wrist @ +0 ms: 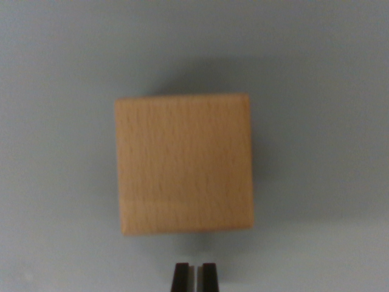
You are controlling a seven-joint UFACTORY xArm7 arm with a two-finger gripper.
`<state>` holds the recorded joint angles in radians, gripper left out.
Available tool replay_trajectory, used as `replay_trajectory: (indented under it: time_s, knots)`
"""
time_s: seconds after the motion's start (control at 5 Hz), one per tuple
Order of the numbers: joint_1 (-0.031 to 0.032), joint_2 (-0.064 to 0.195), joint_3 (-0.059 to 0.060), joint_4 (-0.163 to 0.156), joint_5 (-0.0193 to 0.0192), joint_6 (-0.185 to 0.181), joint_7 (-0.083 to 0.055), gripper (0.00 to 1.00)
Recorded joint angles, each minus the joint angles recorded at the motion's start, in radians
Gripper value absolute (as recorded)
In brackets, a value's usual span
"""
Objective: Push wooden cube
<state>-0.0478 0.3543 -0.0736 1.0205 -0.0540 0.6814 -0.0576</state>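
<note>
With its fingers (194, 277) pressed nearly together just short of the wooden cube (184, 164), the arm is risking an off-centre push spinning it.

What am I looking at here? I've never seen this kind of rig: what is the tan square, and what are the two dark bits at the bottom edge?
This picture comes from a camera mounted on the robot arm's wrist, looking down at a plain grey-blue surface. The tan square is a wooden cube resting on that surface, seen from above and slightly blurred. The two dark bits are the fingertips of the gripper, the arm's pincer. They stand close together with only a thin slit between them, so the gripper looks shut and holds nothing. It sits just below the cube in the picture, with a small gap showing between them. Nothing else is in view.
</note>
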Motion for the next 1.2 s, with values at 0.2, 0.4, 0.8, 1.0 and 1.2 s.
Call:
replay_trajectory:
  time_s: [0.2, 0.4, 0.8, 1.0, 1.2]
  knots:
    - [0.0000, 0.026, 0.001, 0.042, 0.0021, 0.016, 0.000, 1.00]
    - [0.0000, 0.026, 0.001, 0.042, 0.0021, 0.016, 0.000, 1.00]
    - [0.0001, 0.052, 0.003, 0.084, 0.0042, 0.032, 0.000, 1.00]
    - [0.0001, 0.080, 0.004, 0.130, 0.0065, 0.050, 0.000, 1.00]
    - [0.0001, 0.080, 0.004, 0.130, 0.0065, 0.050, 0.000, 1.00]
